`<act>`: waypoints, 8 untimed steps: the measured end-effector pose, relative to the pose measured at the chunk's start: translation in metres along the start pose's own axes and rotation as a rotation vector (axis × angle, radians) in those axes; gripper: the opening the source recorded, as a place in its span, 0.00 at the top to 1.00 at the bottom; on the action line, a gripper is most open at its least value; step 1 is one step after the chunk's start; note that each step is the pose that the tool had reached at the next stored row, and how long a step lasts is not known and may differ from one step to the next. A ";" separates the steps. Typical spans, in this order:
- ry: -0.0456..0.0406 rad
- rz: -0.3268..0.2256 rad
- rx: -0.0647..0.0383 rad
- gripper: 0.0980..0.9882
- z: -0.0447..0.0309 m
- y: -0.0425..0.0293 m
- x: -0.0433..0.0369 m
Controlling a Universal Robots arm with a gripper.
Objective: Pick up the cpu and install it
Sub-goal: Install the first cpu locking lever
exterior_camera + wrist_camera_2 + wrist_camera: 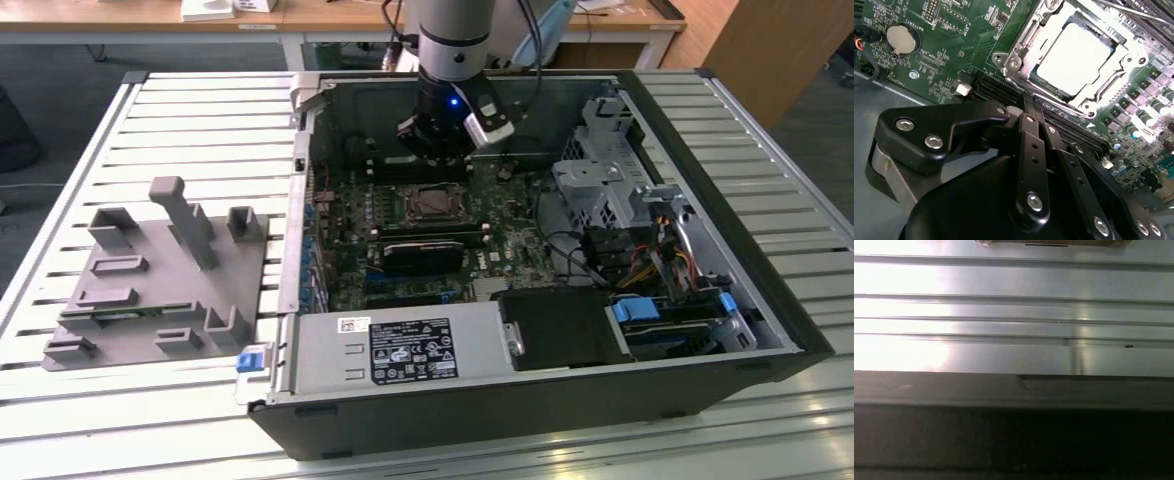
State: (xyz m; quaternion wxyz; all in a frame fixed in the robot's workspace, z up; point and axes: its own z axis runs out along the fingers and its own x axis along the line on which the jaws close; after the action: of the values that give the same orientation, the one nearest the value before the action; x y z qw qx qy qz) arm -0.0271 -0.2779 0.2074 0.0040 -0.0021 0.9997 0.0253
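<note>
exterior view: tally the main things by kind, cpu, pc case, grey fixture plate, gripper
cpu: 1, lying in the motherboard socket
pc case: 1, open
fixture plate: 1, on the table at the exterior view's left of the case
gripper: 1, above the motherboard, near the cpu
total: 4

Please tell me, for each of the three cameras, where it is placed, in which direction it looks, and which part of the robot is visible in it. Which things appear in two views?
Exterior view: off the arm, above, looking down at the open computer case, the grey fixture plate and the arm with its end effector.
Second wrist view: on the wrist, looking past the end effector's black linkage at the motherboard; the cpu sits in its socket.
First wrist view: on the wrist, facing ribbed metal surface; no robot part identifiable.
Shared: exterior and second wrist views both show the cpu and motherboard.
</note>
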 end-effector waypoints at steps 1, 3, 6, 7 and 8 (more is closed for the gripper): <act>0.0001 0.000 0.000 0.99 -0.0001 -0.0005 0.0000; 0.0001 0.000 0.000 0.99 -0.0002 -0.0018 -0.0003; 0.0004 0.000 0.000 0.99 -0.0002 -0.0023 -0.0029; 0.0005 0.000 0.000 0.99 -0.0002 -0.0025 -0.0038; 0.0005 0.000 0.000 0.99 -0.0002 -0.0027 -0.0044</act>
State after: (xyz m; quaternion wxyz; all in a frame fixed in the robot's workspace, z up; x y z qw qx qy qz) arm -0.0228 -0.2807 0.2075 0.0037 -0.0020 0.9997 0.0253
